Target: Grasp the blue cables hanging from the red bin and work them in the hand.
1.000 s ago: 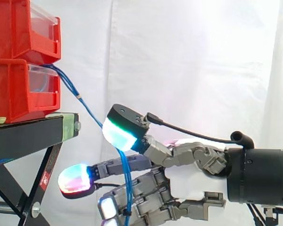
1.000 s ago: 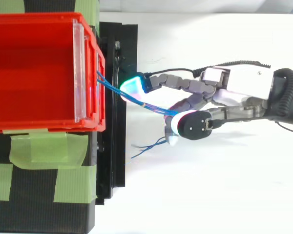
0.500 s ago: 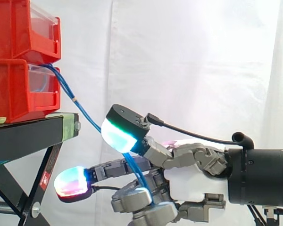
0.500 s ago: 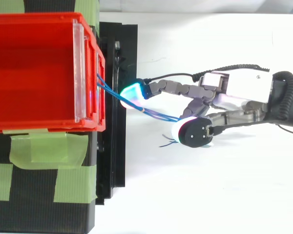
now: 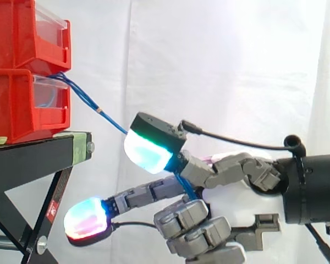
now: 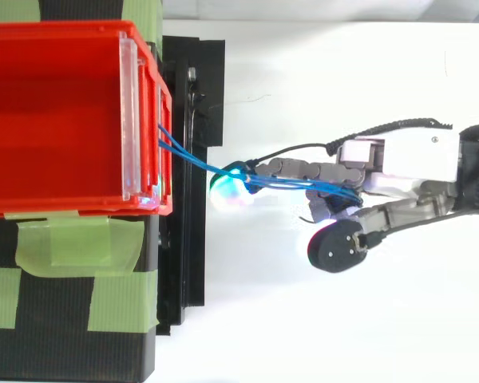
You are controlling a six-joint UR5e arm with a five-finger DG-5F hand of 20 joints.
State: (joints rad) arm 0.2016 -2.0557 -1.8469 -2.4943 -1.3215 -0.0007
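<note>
Two red bins are stacked on a black stand at the left; the blue cables [image 5: 91,103] come out of the lower red bin [image 5: 22,104] and run taut, down and to the right, into my hand [image 5: 220,203]. From above, the blue cables [image 6: 199,163] leave the bin's front lip [image 6: 161,128] and stretch across one straight finger into the palm. My hand [image 6: 399,163] is shut on the cables: the lower fingers are curled round them into the palm, while one finger with a red-blue pad [image 5: 87,219] stays straight and the thumb pad [image 5: 149,149] sits above.
The black stand [image 5: 27,159] with green tape [image 6: 80,243] carries the bins at the left. A white curtain hangs behind, and a white surface [image 6: 319,335] lies under the hand.
My hand has drawn back to the right, pulling the cables straight and taut. The lower fingers have curled tighter, and the loose cable ends are mostly out of sight.
</note>
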